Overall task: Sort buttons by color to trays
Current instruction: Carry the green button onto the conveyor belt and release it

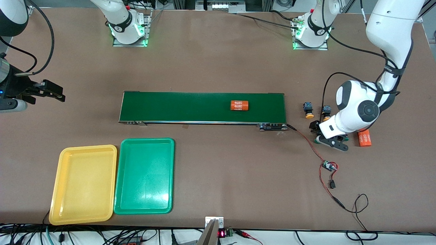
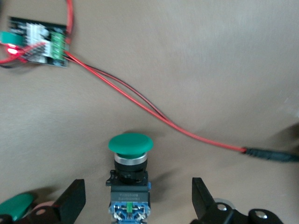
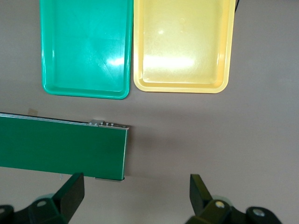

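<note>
At the right of the front view, the left gripper (image 1: 332,141) sits low over the table just past the end of the long dark-green conveyor belt (image 1: 190,107), fingers spread apart and holding nothing. In the left wrist view a green-capped button (image 2: 130,179) lies on the table between those open fingers (image 2: 74,200), its round domed cap pointing away from the wrist and its black-and-blue body nearest the camera. A second green cap (image 2: 16,207) peeks in at that view's lower left corner. Just above the gripper in the front view stand two orange-yellow-capped buttons (image 1: 308,110), the second (image 1: 326,111) partly hidden by the arm. Around them lie an orange cylinder (image 1: 364,139) with white digits beside the wrist, a small circuit board (image 1: 329,166) lower down, and thin red and black wires (image 1: 306,143) running from the belt to the board. Another orange cylinder (image 1: 239,105) rests on the belt's flat matte surface.

At lower left of the front view, the yellow tray (image 1: 54,200) and green tray (image 1: 168,177) lie side by side, nearly touching; both are shallow glossy plastic with rounded corners, and nothing is in either.

At the left edge, the right gripper (image 1: 54,92) waits in the air over bare brown table, fingers released and empty.
</note>
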Tool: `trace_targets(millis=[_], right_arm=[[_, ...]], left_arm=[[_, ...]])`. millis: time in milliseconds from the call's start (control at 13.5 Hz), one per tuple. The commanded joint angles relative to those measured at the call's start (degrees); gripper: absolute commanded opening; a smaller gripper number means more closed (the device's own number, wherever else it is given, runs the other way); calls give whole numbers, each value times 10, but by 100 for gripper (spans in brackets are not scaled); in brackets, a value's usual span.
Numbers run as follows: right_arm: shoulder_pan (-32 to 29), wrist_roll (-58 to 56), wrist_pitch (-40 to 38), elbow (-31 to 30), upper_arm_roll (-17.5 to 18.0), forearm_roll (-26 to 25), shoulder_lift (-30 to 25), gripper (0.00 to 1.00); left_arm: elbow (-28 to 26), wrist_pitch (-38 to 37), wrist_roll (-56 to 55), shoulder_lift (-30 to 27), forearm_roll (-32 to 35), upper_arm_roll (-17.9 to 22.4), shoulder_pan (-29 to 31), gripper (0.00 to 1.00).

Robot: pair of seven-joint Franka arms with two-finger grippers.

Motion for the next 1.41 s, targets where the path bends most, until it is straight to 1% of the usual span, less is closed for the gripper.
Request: trace_targets(millis=[0,74,148,222,296,370,444,518,592,666,740,814,962,1036,1184,1258,1332], right_arm=[[-1,-8,-7,-1,0,7,-6,100],[-1,-9,-8,-1,0,7,-6,100],[-1,-8,-8,-1,0,7,-6,100],[-1,-8,-8,-1,1,7,-6,100],[-1,-8,-8,-1,1,7,-6,100],[0,-8,-7,-1,2,7,-6,100],[1,-6,-8,-1,2,7,-6,100],[5,-4,-8,-1,3,7,-6,100],[8,-3,-7,-1,3,7,-6,100],[9,-3,-7,-1,3,7,-6,100],[9,-7,-7,-1,3,7,-6,100],[9,-10,-7,-1,3,6,-5,100],[7,-10,-7,-3,2,1,0,100],[7,-10,-7,-3,2,1,8,100],[7,-11,-8,-5,2,1,13,100],[8,-10,-10,-5,2,0,21,100],[9,-10,-34,-5,2,0,26,100]], left_arm=[[-26,17,39,-8,-6,9,-4,100],[-27,17,39,-2,-6,16,-4,100],[-27,17,36,1,-6,18,-4,97],[-27,16,32,1,-6,19,-4,76],[-27,11,32,0,-5,19,-4,51],[-26,10,40,-2,-5,18,-4,34],[-24,9,40,-5,-5,18,-4,28],[-18,9,40,-6,-5,18,-4,24],[-10,10,38,-6,-5,18,-4,18],[-7,9,38,-8,-5,15,-4,13],[-7,7,38,-21,-5,13,-4,11],[-6,-10,37,-31,-4,9,-4,10],[11,-54,36,-48,-5,-22,-1,10],[11,-80,39,-65,-4,-34,1,10],[11,-120,57,-80,-5,-80,1,10],[11,-129,51,-97,-9,-99,1,10],[11,-143,47,-108,-10,-108,0,10]])
